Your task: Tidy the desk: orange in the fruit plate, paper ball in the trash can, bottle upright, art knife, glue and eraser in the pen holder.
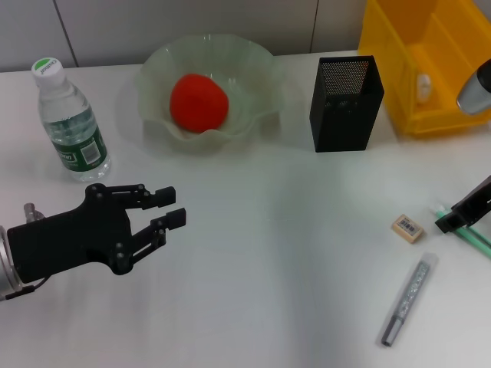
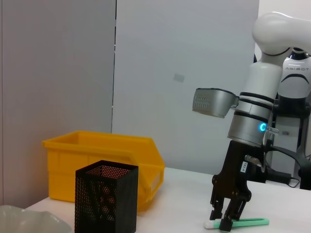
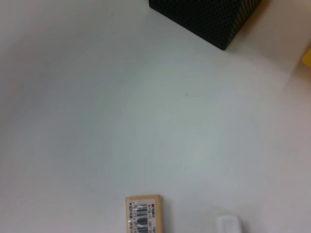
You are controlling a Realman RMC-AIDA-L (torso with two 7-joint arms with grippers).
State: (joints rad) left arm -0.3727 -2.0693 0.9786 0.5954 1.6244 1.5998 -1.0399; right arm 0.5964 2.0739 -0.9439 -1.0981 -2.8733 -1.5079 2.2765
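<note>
Glue stick (image 1: 408,300) lies nearest on the desk (image 1: 268,268), eraser (image 1: 407,228) beyond it. Right claw (image 2: 226,217) stands narrow over the green art knife (image 2: 243,222); left claw (image 1: 170,205) hovers half open. Farther back: pen holder (image 1: 345,103), orange (image 1: 199,102) in fruit plate (image 1: 253,65), upright bottle (image 1: 70,120).

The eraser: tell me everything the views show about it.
The eraser is a small tan rectangular block with a white barcode label on its upper face. It lies flat on the white desk, slightly askew, in front of and to the right of the black mesh pen holder. Nothing touches it. The right end effector is lowered beside it over a green-and-white stick, and a silver pen-like tool lies nearer the robot. The right wrist view shows the label's printed bars.
</note>
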